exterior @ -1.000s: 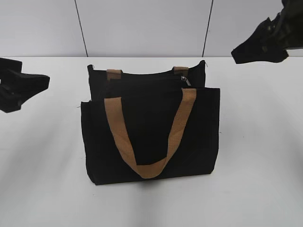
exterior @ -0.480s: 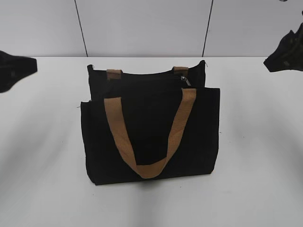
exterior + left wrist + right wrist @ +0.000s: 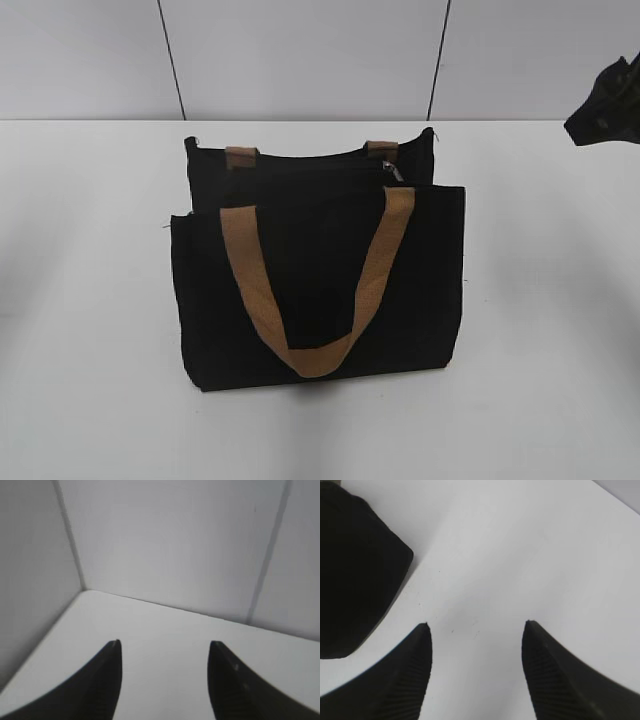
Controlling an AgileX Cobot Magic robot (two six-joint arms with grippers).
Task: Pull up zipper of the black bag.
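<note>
The black bag [image 3: 320, 290] lies flat in the middle of the white table, its tan handle lying in a U over the front pocket panel. The small silver zipper [image 3: 392, 171] sits on the top track near the right end. A corner of the bag shows at the left of the right wrist view [image 3: 355, 575]. My right gripper [image 3: 476, 627] is open and empty over bare table; its tip shows at the right edge of the exterior view [image 3: 605, 100], well right of the bag. My left gripper [image 3: 165, 645] is open and empty, facing the table's far left corner, and is out of the exterior view.
The white table [image 3: 540, 330] is backed by a pale panelled wall [image 3: 300, 55] with dark seams. The table's far left corner and wall junction show in the left wrist view [image 3: 84, 591].
Both arms have drawn outward from the bag. The left gripper has left the exterior view on the left; the right gripper has moved to the right edge. The bag has not moved.
</note>
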